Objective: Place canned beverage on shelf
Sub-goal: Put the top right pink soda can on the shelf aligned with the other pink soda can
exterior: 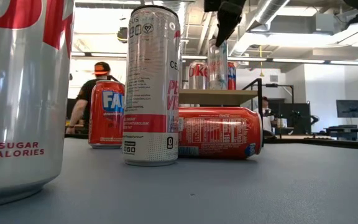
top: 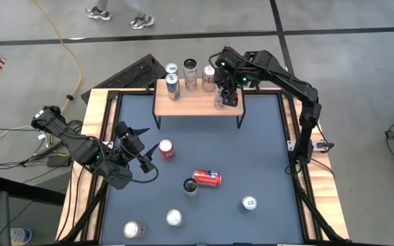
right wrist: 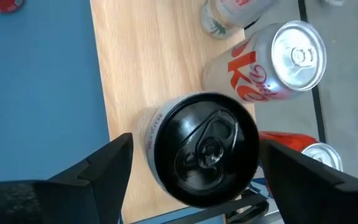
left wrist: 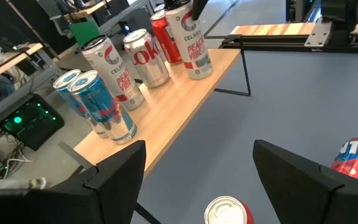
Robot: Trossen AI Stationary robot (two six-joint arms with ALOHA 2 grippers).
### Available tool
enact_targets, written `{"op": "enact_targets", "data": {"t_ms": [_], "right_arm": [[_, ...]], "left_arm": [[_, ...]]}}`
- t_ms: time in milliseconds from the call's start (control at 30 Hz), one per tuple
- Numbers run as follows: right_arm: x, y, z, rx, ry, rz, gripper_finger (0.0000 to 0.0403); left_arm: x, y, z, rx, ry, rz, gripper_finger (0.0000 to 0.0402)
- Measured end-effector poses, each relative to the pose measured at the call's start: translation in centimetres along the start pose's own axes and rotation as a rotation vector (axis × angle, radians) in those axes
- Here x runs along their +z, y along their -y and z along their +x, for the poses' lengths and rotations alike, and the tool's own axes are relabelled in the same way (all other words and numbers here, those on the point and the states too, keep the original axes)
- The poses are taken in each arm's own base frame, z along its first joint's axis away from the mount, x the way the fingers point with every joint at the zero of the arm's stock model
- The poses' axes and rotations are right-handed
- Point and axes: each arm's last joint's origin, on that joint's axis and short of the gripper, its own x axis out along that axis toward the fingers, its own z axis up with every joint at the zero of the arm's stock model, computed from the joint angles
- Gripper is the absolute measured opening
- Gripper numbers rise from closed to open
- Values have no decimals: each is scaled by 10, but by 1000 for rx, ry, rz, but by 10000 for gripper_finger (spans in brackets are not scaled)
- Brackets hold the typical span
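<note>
The shelf (top: 197,104) stands at the table's far edge, its wooden top (right wrist: 135,74) on thin black legs. On it stand several cans. The one nearest the shelf's right end is a slim can with a black top (right wrist: 204,149), upright on its base (exterior: 216,65). My right gripper (top: 226,96) hangs over this can, pointing steeply down and open. Its fingers (right wrist: 114,162) flank the can's top with a small gap on each side. My left gripper (top: 144,145) hovers open at the table's left, beside an upright red can (top: 166,149).
Loose cans stand or lie on the near half of the blue table: a red one on its side (top: 207,178), a dark-topped one (top: 191,186) and three silver-topped ones (top: 174,217). On the shelf behind the slim can are a silver cola can (right wrist: 272,68) and other cans (left wrist: 104,102).
</note>
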Motion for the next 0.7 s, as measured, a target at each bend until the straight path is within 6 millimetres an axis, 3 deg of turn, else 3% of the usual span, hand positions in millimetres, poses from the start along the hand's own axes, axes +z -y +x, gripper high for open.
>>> {"op": "enact_targets", "data": {"t_ms": [400,567,700], "right_arm": [[6,-4,-7,-31,42,-84,331],[11,-2,-40,-83,181,-85,331],[-8,-5,-87,-115,286,-58,331]], "left_arm": [[-1,0,0,1,-3,14,288],[-1,0,0,0,-3,14,288],[-1,0,0,6,1,21,288]]}}
